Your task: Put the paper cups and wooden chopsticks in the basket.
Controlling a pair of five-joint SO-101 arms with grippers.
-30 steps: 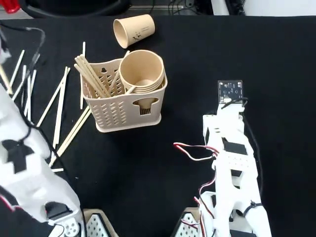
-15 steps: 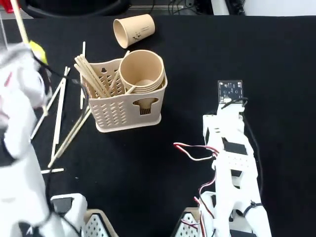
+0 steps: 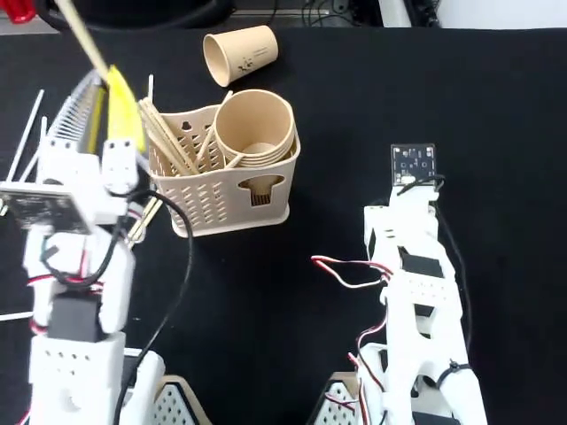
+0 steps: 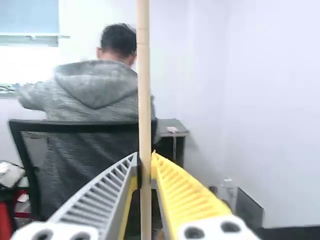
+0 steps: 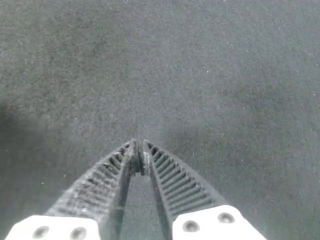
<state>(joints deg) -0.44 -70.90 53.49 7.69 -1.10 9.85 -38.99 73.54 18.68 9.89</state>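
My left gripper (image 3: 102, 78) is raised just left of the basket (image 3: 204, 199), shut on one wooden chopstick (image 3: 78, 28) that sticks out up and away past the table's back edge. In the left wrist view the chopstick (image 4: 144, 90) stands between the grey and yellow fingers of the gripper (image 4: 144, 162). The beige basket holds a stack of paper cups (image 3: 254, 128) and a bundle of chopsticks (image 3: 164, 137). One paper cup (image 3: 239, 53) lies on its side behind the basket. My right gripper (image 5: 138, 150) is shut and empty over bare black cloth.
Loose chopsticks (image 3: 27, 146) lie on the black table at the far left, and more chopsticks (image 3: 142, 221) poke out by the basket's near left corner. The right arm (image 3: 416, 274) is folded along the right half of the table.
The left arm has swung from the far left toward the basket, carrying the chopstick along. The right arm has kept still.
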